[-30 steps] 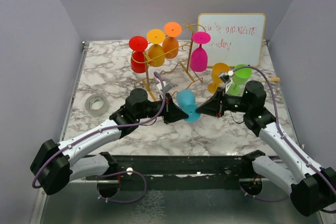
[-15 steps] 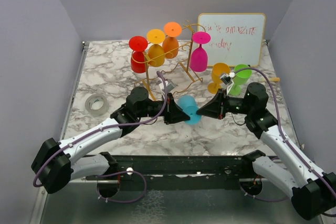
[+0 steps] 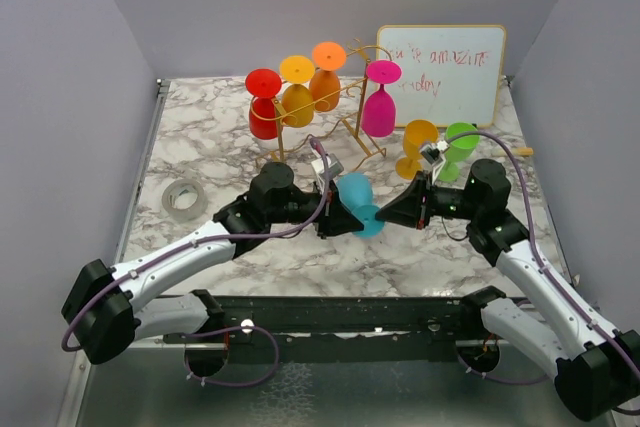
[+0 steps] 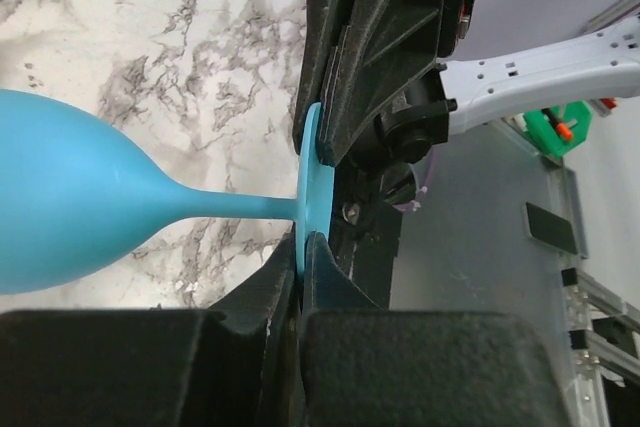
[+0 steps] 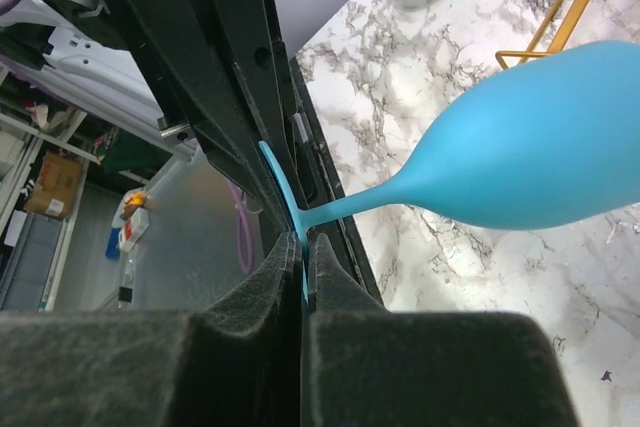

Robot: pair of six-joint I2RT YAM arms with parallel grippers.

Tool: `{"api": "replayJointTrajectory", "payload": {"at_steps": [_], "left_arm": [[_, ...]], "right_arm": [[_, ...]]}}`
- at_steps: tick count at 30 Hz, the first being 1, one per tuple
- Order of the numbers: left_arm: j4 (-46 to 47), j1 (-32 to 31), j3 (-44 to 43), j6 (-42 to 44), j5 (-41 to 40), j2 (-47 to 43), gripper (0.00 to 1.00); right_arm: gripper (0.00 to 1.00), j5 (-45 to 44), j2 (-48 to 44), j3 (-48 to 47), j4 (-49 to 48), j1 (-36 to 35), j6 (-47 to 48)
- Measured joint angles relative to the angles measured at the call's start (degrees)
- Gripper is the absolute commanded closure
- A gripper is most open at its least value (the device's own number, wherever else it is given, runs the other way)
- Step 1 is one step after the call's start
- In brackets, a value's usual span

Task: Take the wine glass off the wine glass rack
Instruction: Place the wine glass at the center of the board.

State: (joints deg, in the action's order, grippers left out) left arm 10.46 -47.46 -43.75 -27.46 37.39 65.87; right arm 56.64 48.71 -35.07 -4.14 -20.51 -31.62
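Item: blue wine glass (image 3: 353,192), mid-counter (image 3: 200,137), clear of the wine glass rack (image 3: 350,90) at its 12 o'clock.
Left tool (image 4: 302,257) and right tool (image 5: 303,247) are both clamped on its foot.
Change: left arm has crept toward 3 o'clock, so a handover looks pending.

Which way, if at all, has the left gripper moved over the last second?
Yes: the left gripper shifted slightly right, away from the tape roll.
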Motion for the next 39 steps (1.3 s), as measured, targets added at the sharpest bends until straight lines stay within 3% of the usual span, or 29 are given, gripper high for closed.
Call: {"api": "replayJointTrajectory", "payload": {"at_steps": [7,9,10,15,20,30,39], "left_arm": [[-1.25,-3.08,0.52,7.19,-4.33,-2.23,1.0],[-1.11,-4.42,1.36,9.79,-5.35,-3.08,1.0],[-0.83,-5.09,1.88,11.21,-5.64,-3.5,1.0],[-0.11,-8.68,4.55,18.25,-2.64,-4.24,1.0],[-0.13,-9.68,8.55,26.21,-0.04,-7.06,1.0],[-4.55,-9.66,14.19,44.48,-0.44,-19.76,1.0],[-15.06,-9.68,14.43,54.42,-2.73,-20.37,1.0]], "right_arm": [[0.79,1.38,-0.35,0.17,-0.39,0.0,0.09],[0.53,2.75,-0.33,0.17,-0.11,-0.04,-0.02],[0.45,3.1,-0.33,0.15,0.09,-0.07,-0.31],[0.25,3.43,-0.39,0.11,-0.35,-0.52,-1.14],[0.2,1.18,-0.42,-0.79,-0.46,-0.39,-1.57],[0.17,-7.78,1.42,-8.68,6.4,-0.39,0.9],[0.16,-12.28,2.49,-9.05,8.76,-0.39,1.75]]}}
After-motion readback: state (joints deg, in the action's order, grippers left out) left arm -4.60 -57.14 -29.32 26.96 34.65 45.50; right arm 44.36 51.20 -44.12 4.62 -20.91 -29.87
